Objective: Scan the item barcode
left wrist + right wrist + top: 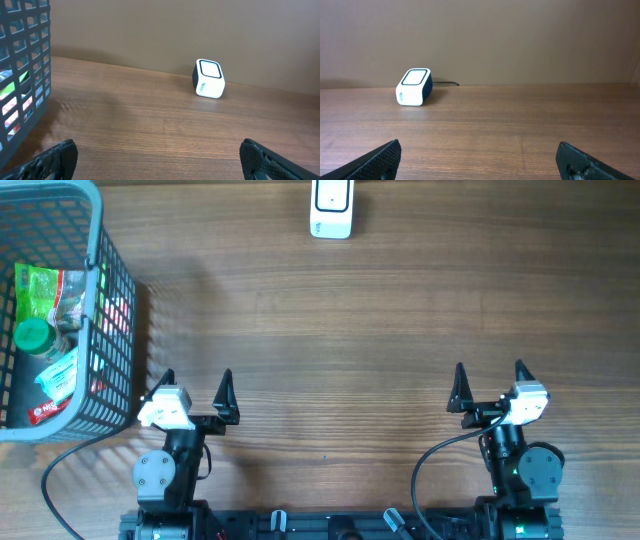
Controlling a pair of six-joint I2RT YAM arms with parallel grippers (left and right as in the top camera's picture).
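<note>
Now both of our hands stand wide open and grip nothing. Our left hand [195,384] sits at the near edge of the tabletop [330,330], its two dark fingers [56,158] spread far apart with only bare wood between them. Our right hand [490,375] sits at the same near edge, well apart to the right, and its jaws are spread just as wide over bare wood. Just beside our left hand, on its outer side, stands a grey mesh basket [118,310] at the left end of the tabletop. In it we see a green packet [45,288], a green-capped bottle [33,335] and a white-and-teal packet [60,375], lying close together, with something red under them that we cannot make out. We cannot tell which of these carries the barcode, and no barcode shows from here. Across the tabletop at its far edge, near the middle and well apart from both hands and the basket, sits the white scanner [331,210], its dark-framed window tilted upward. A thin dark cable [445,83] runs out behind it along the plain wall [520,40].
</note>
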